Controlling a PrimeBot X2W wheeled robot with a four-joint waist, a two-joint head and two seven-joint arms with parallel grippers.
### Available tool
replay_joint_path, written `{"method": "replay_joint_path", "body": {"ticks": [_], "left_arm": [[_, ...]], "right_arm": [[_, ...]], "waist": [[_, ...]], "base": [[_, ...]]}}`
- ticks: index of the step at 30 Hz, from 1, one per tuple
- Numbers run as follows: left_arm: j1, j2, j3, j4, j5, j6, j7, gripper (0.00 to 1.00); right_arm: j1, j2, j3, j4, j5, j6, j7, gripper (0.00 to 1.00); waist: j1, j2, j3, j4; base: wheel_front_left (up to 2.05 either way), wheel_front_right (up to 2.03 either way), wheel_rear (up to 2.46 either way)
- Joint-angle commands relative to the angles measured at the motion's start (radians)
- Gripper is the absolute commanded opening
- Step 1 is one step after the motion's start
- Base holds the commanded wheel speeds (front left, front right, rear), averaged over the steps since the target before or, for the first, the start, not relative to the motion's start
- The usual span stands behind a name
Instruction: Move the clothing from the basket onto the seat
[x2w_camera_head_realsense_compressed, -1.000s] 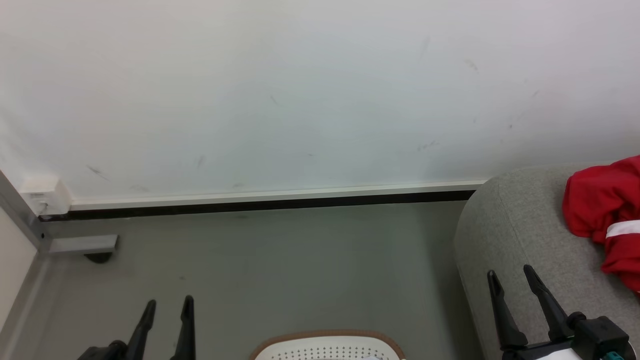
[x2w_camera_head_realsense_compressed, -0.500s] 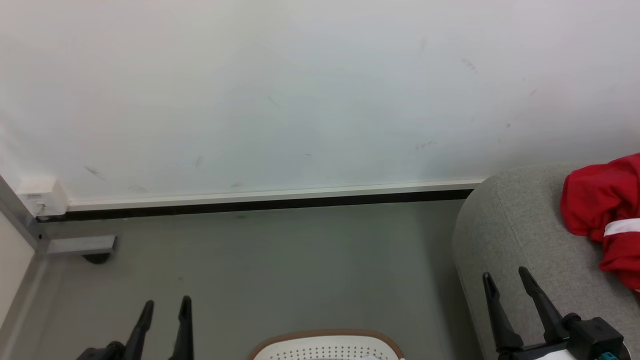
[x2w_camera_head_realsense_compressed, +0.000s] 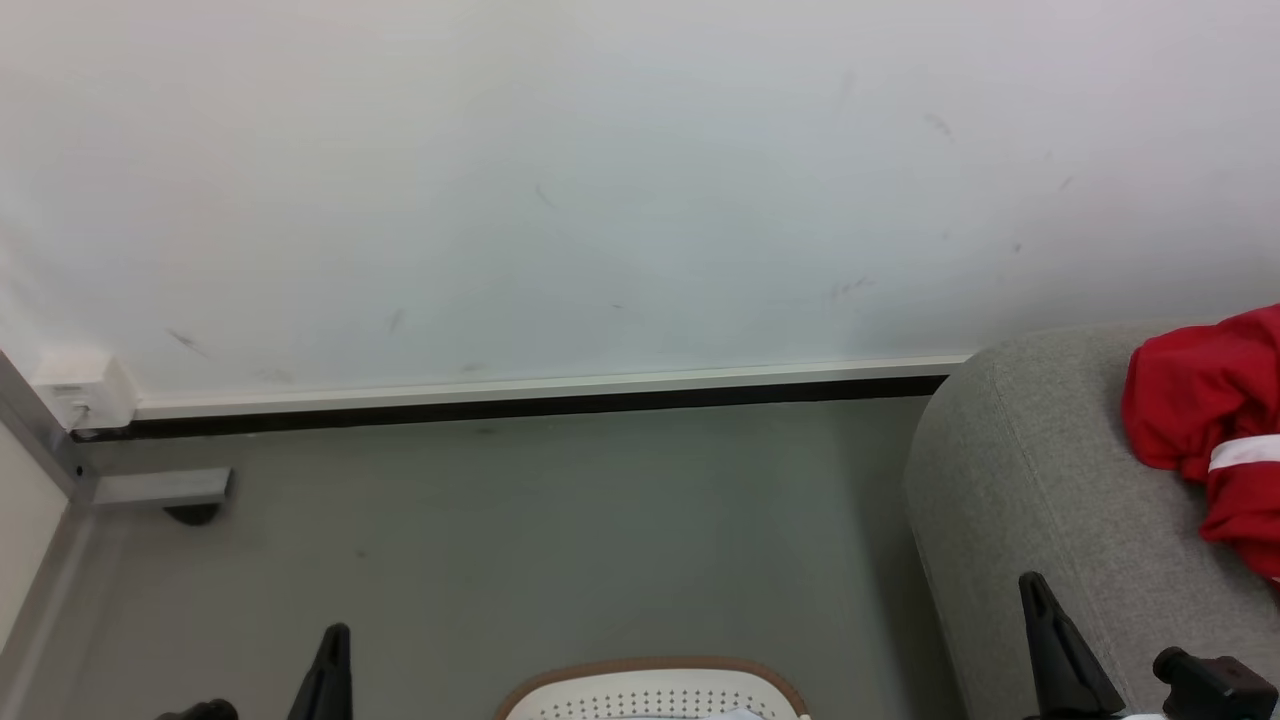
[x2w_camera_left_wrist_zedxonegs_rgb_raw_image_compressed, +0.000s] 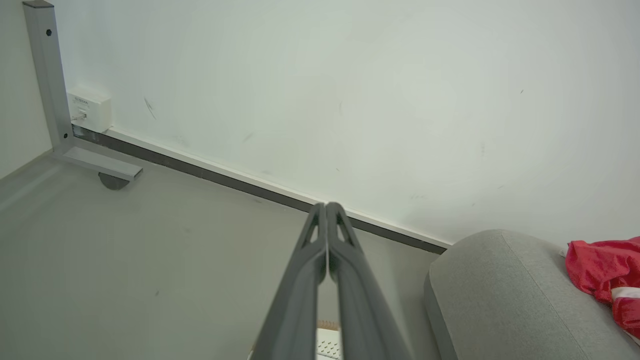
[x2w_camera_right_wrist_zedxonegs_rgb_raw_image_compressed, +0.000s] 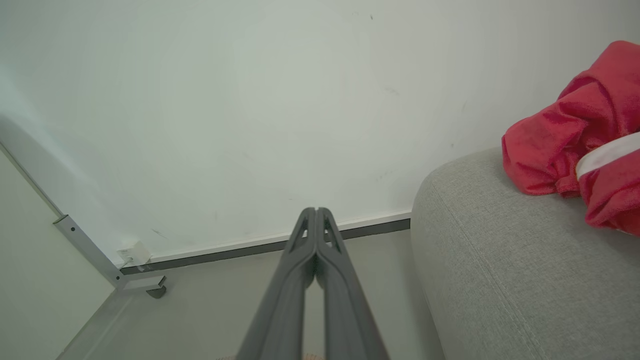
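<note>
Red clothing (x2w_camera_head_realsense_compressed: 1210, 430) with a white band lies crumpled on the grey seat (x2w_camera_head_realsense_compressed: 1030, 470) at the right; it also shows as clothing (x2w_camera_left_wrist_zedxonegs_rgb_raw_image_compressed: 605, 270) on the seat (x2w_camera_left_wrist_zedxonegs_rgb_raw_image_compressed: 495, 295) and as clothing (x2w_camera_right_wrist_zedxonegs_rgb_raw_image_compressed: 575, 135) on the seat (x2w_camera_right_wrist_zedxonegs_rgb_raw_image_compressed: 500, 260). The white basket (x2w_camera_head_realsense_compressed: 655, 695) with a tan rim peeks in at the bottom middle, its inside hidden. My left gripper (x2w_camera_head_realsense_compressed: 333, 640) stands shut and empty left of the basket, tips together in the left wrist view (x2w_camera_left_wrist_zedxonegs_rgb_raw_image_compressed: 326, 206). My right gripper (x2w_camera_head_realsense_compressed: 1032, 585) is shut and empty over the seat's front, tips touching in the right wrist view (x2w_camera_right_wrist_zedxonegs_rgb_raw_image_compressed: 315, 210).
A white wall (x2w_camera_head_realsense_compressed: 600, 180) with a dark skirting strip (x2w_camera_head_realsense_compressed: 520, 405) runs across the back. A grey metal frame foot (x2w_camera_head_realsense_compressed: 160, 488) and a small white wall box (x2w_camera_head_realsense_compressed: 85, 390) sit at the left corner. Grey floor (x2w_camera_head_realsense_compressed: 560, 530) lies between the basket and the wall.
Both grippers have gone from open to shut, with nothing between their fingers, and both sit lower in the head view. The clothing on the seat has not moved.
</note>
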Motion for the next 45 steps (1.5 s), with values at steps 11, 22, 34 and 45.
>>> {"method": "replay_joint_path", "body": {"ticks": [11,22,34,45], "left_arm": [[-0.049,-0.008,0.034,-0.004,-0.178,-0.015,0.050,0.00],[-0.069,-0.019,0.057,0.003,-0.323,-0.028,0.093,0.00],[-0.089,-0.029,0.079,0.011,-0.463,-0.040,0.136,0.00],[-0.105,-0.037,0.098,0.018,-0.577,-0.049,0.171,0.00]], "right_arm": [[-0.034,0.000,-0.042,-0.016,0.185,0.000,0.045,0.00],[-0.044,0.005,-0.073,-0.016,0.336,-0.001,0.086,0.00],[-0.051,0.010,-0.104,-0.016,0.483,-0.001,0.124,0.00],[-0.059,0.015,-0.129,-0.016,0.601,-0.001,0.158,0.00]], "waist": [[0.0000,-0.0001,0.004,0.001],[0.0000,-0.0001,0.009,0.001],[0.0000,-0.0001,0.014,0.002],[0.0000,-0.0001,0.018,0.003]], "base": [[0.00,0.00,0.00],[0.00,0.00,0.00],[0.00,0.00,0.00],[0.00,0.00,0.00]]}}
